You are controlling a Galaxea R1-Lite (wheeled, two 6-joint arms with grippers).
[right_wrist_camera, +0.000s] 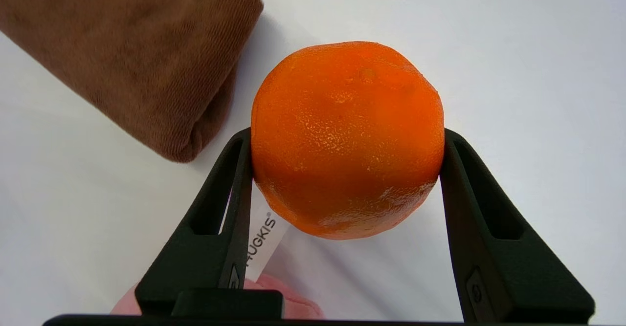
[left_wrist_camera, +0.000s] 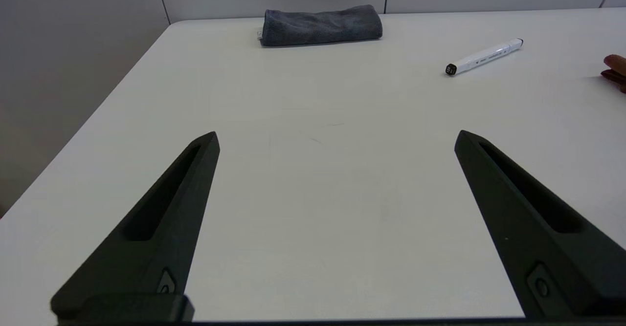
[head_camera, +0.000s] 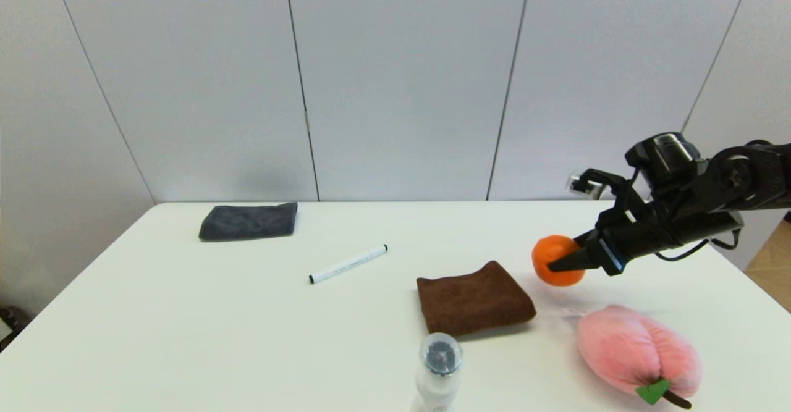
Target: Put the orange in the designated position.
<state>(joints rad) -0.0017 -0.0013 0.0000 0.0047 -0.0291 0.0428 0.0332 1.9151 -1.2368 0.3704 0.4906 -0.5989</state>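
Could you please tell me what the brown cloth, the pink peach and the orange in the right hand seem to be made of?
Brown cloth: soft, matte pile, likely microfibre or terry, judging by its fuzzy ribbed weave.
Peach: plush fabric, with a fuzzy surface, centre seam and felt-like green leaf.
Orange: dimpled, slightly glossy peel; real or a good imitation, hard to say. The right hand grips it.

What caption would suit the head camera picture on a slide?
The right pincer holds the orange above the white table, between a brown cloth and a pink plush peach.
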